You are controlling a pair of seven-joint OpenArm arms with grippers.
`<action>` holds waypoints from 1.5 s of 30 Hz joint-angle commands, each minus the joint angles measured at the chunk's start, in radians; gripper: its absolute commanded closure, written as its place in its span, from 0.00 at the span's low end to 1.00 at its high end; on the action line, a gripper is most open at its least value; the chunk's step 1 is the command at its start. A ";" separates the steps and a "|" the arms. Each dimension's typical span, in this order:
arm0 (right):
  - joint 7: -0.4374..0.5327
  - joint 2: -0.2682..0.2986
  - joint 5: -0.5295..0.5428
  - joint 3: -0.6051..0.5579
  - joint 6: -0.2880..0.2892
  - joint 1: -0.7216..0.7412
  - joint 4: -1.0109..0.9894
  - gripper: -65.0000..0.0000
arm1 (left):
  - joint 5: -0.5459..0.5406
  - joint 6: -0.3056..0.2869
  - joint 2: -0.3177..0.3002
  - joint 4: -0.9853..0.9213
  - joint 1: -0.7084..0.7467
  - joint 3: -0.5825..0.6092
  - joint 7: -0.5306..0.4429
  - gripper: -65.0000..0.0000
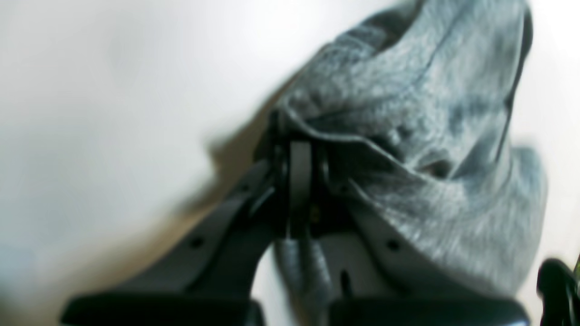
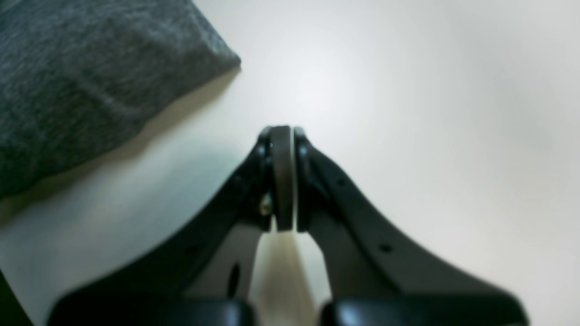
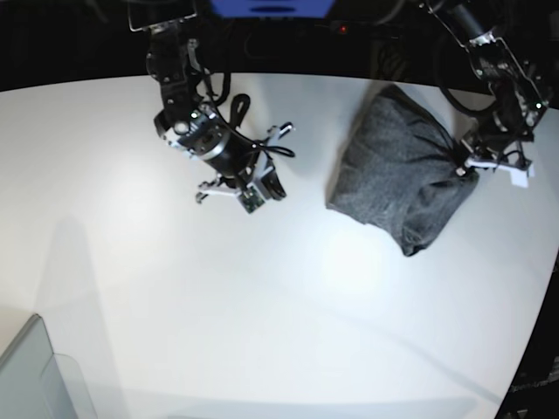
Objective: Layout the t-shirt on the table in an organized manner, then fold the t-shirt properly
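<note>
Left tool [image 1: 299, 149] clamped on bunched grey t-shirt [image 3: 402, 170] edge, right tool [image 2: 282, 136] closed, empty, over the white counter [image 3: 262, 305]

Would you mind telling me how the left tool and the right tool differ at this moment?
The left tool is shut on a fold of the t-shirt; the right tool is shut on nothing. The left tool sits at the shirt's edge on the base view's right, while the right tool hangs over bare table, apart from the shirt. Both are black, with jaws closed together.
</note>
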 commanded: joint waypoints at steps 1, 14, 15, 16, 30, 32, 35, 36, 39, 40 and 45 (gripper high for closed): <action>0.027 -0.007 0.014 -0.002 0.002 -0.004 0.022 1.00 | -0.016 0.000 -0.011 -0.013 -0.026 0.036 -0.021 1.00; 0.024 0.031 0.011 0.026 0.002 0.013 0.016 1.00 | -0.022 0.000 -0.005 -0.318 -0.296 0.454 -0.270 1.00; 0.024 0.030 0.011 0.040 0.002 0.015 0.016 1.00 | -0.022 0.000 -0.005 -0.318 -0.312 0.472 -0.270 1.00; 0.024 0.028 0.011 0.049 0.002 0.015 0.016 1.00 | -0.022 0.000 -0.005 -0.317 -0.324 0.484 -0.265 1.00; 0.027 0.041 0.012 0.086 0.002 0.007 0.016 1.00 | -0.275 0.003 -0.143 -0.220 -0.180 0.484 -0.193 1.00; 0.027 0.041 0.012 0.106 0.002 0.007 0.016 1.00 | -0.331 0.003 -0.166 -0.171 -0.120 0.484 -0.193 1.00; 0.027 0.044 0.012 0.146 0.004 0.007 0.016 1.00 | -0.371 0.004 -0.176 -0.096 -0.043 0.484 -0.193 1.00; 0.027 0.044 0.012 0.166 0.005 0.007 0.020 1.00 | -0.372 0.006 -0.172 -0.080 -0.026 0.487 -0.193 1.00; 0.024 0.044 0.012 0.221 0.007 0.005 0.023 1.00 | -0.367 0.006 -0.120 -0.062 0.000 0.494 -0.187 1.00; 0.024 0.044 0.012 0.239 0.007 0.005 0.023 1.00 | -0.364 0.006 -0.105 -0.062 0.004 0.494 -0.185 1.00; 0.027 0.044 0.012 0.318 0.007 -0.018 0.025 1.00 | -0.364 0.004 -0.053 -0.070 0.024 0.495 -0.182 1.00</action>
